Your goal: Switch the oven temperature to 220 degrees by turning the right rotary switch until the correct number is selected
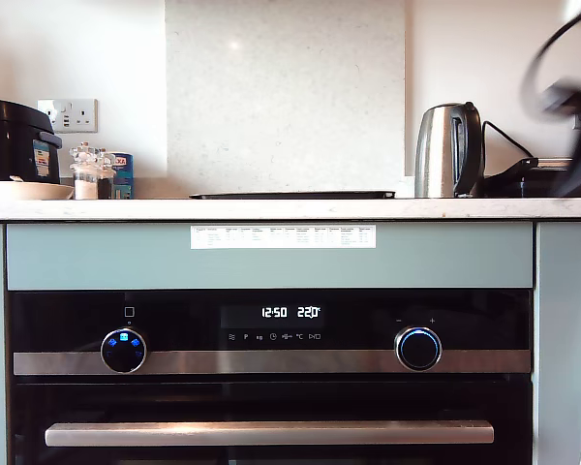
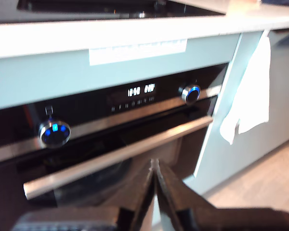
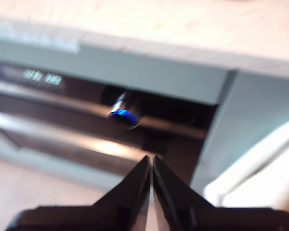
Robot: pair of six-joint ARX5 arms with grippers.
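1. The built-in black glass-fronted oven (image 1: 271,387) sits under a pale stone worktop (image 1: 271,208), with a brushed steel strip and a long steel bar handle (image 1: 269,433) across its door.
2. Its digital display (image 1: 290,313) reads 12:50 and 220.
3. The right rotary switch (image 1: 418,349), a round black knob with a plain dark face and a thin glowing blue ring, sits on the steel strip toward the exterior view's right, with nothing touching it.
4. The other round knob, with bright blue icons (image 1: 123,350), is toward that view's left.
5. My first gripper (image 2: 155,192) has its claws pressed together, holding nothing, well apart from the oven front.
6. My second gripper (image 3: 151,192) is likewise closed and empty, near the switch but clear of it.
7. A white cloth (image 2: 248,91) hangs beside the oven.
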